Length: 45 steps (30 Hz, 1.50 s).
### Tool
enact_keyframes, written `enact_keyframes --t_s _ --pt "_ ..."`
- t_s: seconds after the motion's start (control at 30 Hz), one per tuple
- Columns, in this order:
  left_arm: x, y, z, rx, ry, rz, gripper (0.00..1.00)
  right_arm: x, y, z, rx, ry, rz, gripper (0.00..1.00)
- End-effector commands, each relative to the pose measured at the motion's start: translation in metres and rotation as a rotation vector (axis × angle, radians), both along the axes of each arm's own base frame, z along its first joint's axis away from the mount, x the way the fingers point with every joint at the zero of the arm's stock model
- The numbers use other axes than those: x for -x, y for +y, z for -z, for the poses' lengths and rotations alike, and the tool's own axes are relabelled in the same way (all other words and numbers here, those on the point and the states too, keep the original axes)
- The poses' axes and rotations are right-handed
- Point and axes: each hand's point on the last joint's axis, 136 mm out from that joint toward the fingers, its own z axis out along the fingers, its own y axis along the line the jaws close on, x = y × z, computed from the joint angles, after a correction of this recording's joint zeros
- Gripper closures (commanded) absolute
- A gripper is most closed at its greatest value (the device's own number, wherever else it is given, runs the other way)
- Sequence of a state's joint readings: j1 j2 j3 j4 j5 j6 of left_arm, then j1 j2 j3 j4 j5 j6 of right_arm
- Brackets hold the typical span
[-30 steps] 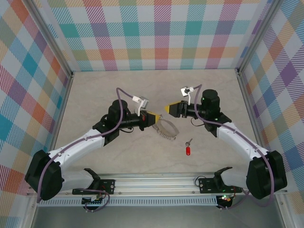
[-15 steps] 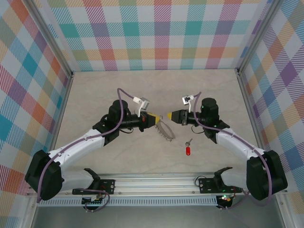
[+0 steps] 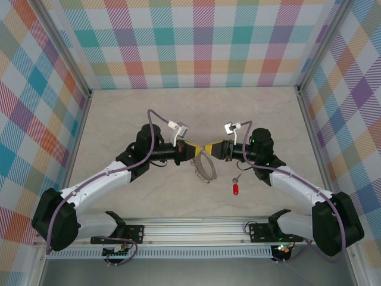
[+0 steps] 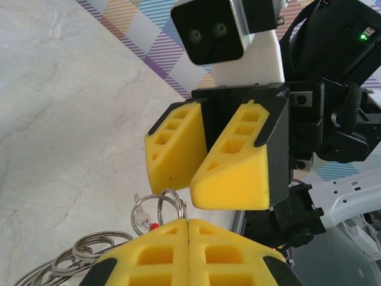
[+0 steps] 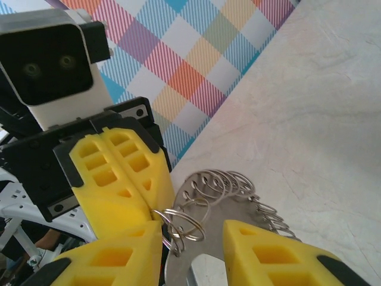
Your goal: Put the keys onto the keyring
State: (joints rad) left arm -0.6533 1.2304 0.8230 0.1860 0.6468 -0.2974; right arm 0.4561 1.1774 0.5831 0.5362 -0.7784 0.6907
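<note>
Keyring [image 3: 206,169] in clamped left tool [image 3: 197,150]; right tool [image 3: 209,149] tip-to-tip opposite, parted around a loop

I see the left gripper [image 3: 198,151] and right gripper [image 3: 209,149] tip to tip over the middle of the table [image 3: 119,125]. The keyring [image 3: 204,165] sits just beneath them, slightly nearer the near edge. The key [image 3: 236,187] lies to its right, nearer still, apart from it.

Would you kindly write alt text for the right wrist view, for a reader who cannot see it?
The right gripper, yellow fingers apart, straddles small loops of the keyring, which the left gripper, facing it with fingers shut, holds. A marble table and a plaid wall lie behind.
</note>
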Motion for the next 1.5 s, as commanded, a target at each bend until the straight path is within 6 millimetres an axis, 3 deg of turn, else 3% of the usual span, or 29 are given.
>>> enact_keyframes --t_s 0.0,0.73,1.03,1.2,1.3,1.33,1.47 --pt "0.005 -0.007 -0.024 0.044 -0.060 0.044 1.00 0.007 0.006 -0.010 -0.035 -0.036 -0.042 0.68" --pt "0.003 -0.007 -0.023 0.041 -0.062 0.038 1.00 0.027 0.011 -0.011 -0.037 -0.043 -0.111 0.78" --pt "0.005 -0.008 -0.020 0.040 -0.051 0.052 1.00 0.025 0.015 -0.019 -0.038 -0.066 -0.112 0.86" --pt "0.005 -0.009 -0.018 0.036 -0.044 0.054 1.00 0.022 0.016 -0.024 -0.040 -0.075 -0.100 1.00" --pt "-0.008 -0.004 -0.016 0.009 -0.019 -0.033 1.00 0.018 0.013 -0.023 -0.014 -0.081 -0.060 1.00" --pt "-0.014 -0.001 -0.016 -0.004 -0.011 -0.076 0.97 0.017 0.011 -0.023 -0.005 -0.092 -0.043 1.00" --pt "-0.040 0.019 -0.022 -0.037 0.019 -0.283 0.37 0.017 0.004 -0.027 0.018 -0.135 0.001 1.00"
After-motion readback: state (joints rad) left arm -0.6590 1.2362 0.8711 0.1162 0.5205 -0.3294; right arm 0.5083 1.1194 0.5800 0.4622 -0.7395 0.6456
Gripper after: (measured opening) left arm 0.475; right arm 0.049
